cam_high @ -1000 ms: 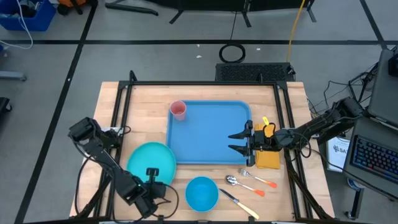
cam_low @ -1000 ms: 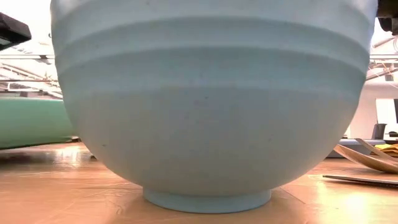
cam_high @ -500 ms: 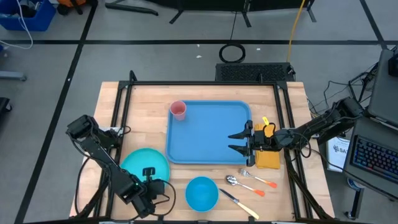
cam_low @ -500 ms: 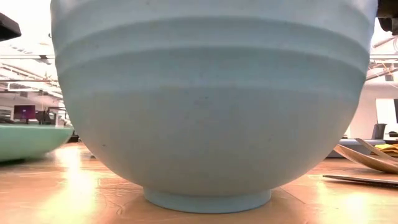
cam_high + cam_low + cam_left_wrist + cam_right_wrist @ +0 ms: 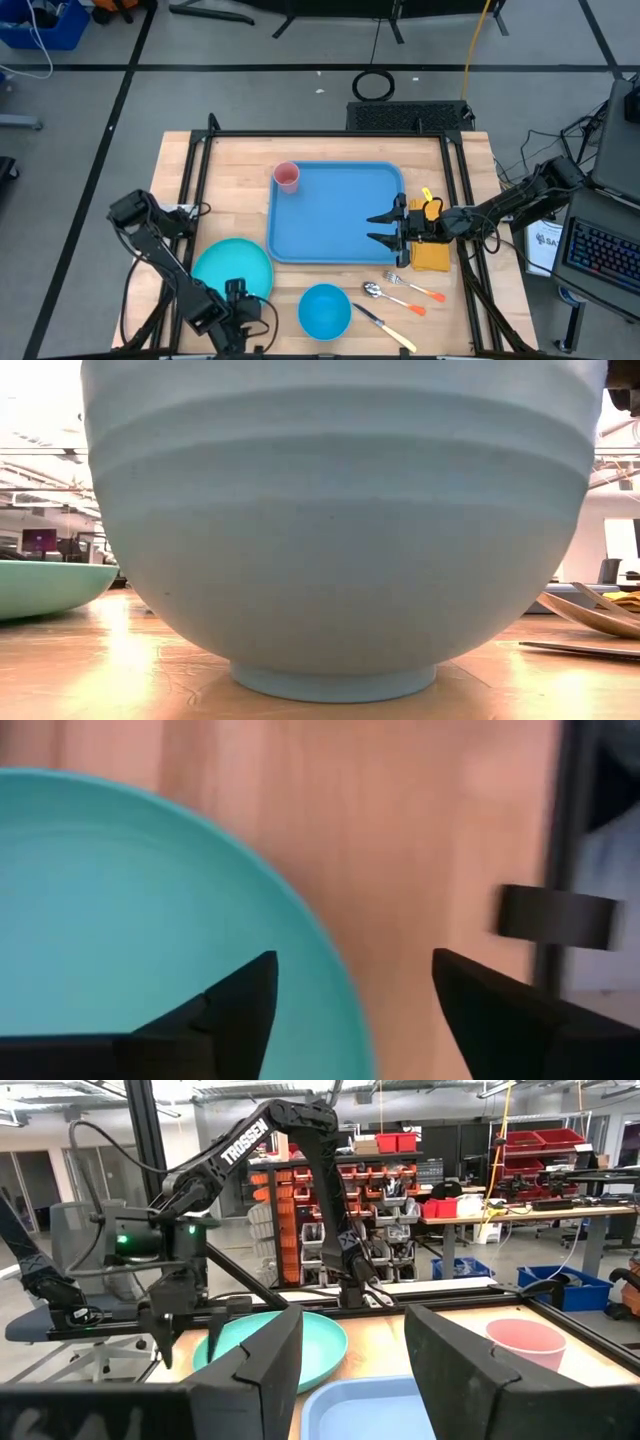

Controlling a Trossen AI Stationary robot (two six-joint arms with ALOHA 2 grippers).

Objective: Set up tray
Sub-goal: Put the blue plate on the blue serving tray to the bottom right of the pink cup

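The blue tray point(image 5: 335, 213) lies on the middle of the table, with a pink cup point(image 5: 287, 177) standing in its far left corner. The round turquoise plate point(image 5: 232, 270) lies flat on the table at the tray's near left. My left gripper point(image 5: 237, 290) points down at the plate's near rim point(image 5: 345, 1010) and is open. One finger stands over the plate and the other over the bare wood. My right gripper point(image 5: 385, 228) hangs open and level above the tray's right edge, with nothing between its fingers point(image 5: 250, 1370).
A light blue bowl point(image 5: 325, 311) stands near the front edge and fills the low view point(image 5: 340, 520). A spoon, a fork and a knife point(image 5: 400, 295) lie at the near right, beside a yellow cloth point(image 5: 432, 255). Black frame rails point(image 5: 195, 190) run along the table's sides.
My left gripper has opened and let go of the plate's near rim, and its wrist has rolled. The plate has slid a little toward the table's near left, and its raised side has come down flat on the wood.
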